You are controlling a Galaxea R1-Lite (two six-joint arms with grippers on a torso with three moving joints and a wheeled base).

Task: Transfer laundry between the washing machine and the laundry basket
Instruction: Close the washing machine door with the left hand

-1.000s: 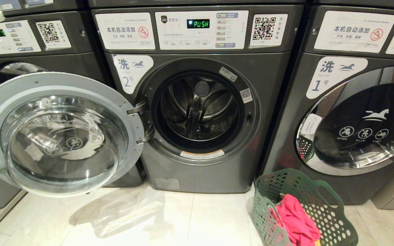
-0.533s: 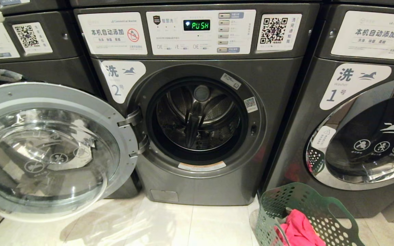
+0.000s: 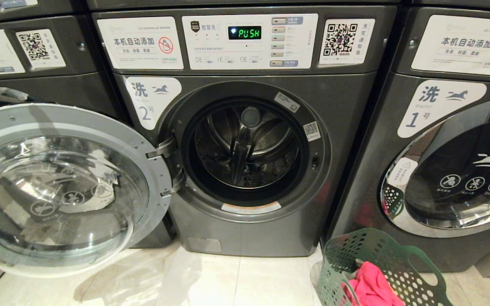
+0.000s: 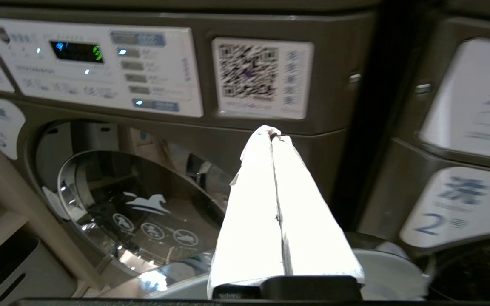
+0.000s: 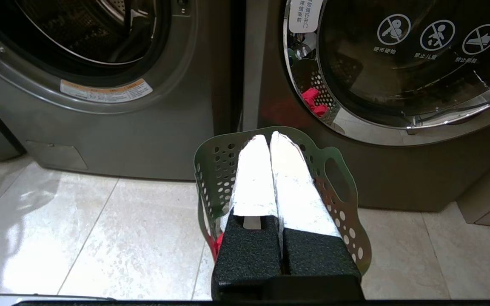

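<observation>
Straight ahead of the robot stands the dark grey front-loading washing machine marked 2, its round glass-and-silver door swung fully open to the robot's left and its steel drum showing no clothing that can be made out. On the white control panel above the opening, a green display reads PUSH, with a QR-code sticker beside it. To the robot's right, on the pale tiled floor, sits the green perforated plastic laundry basket just in front of the neighbouring grey washer marked 1, whose chrome-ringed door is closed. A bright pink garment lies inside the basket, partly cut off by the lower edge of the head view. Neither arm appears in the head view. From the left wrist view, the left gripper is raised in the air with its white-wrapped fingers pressed together and holding nothing, pointing toward the QR sticker of a third washer whose door is closed, to the left of machine 2. From the right wrist view, the right gripper hangs above the green basket, its white-wrapped fingers likewise pressed together and empty, clear of the garment.
</observation>
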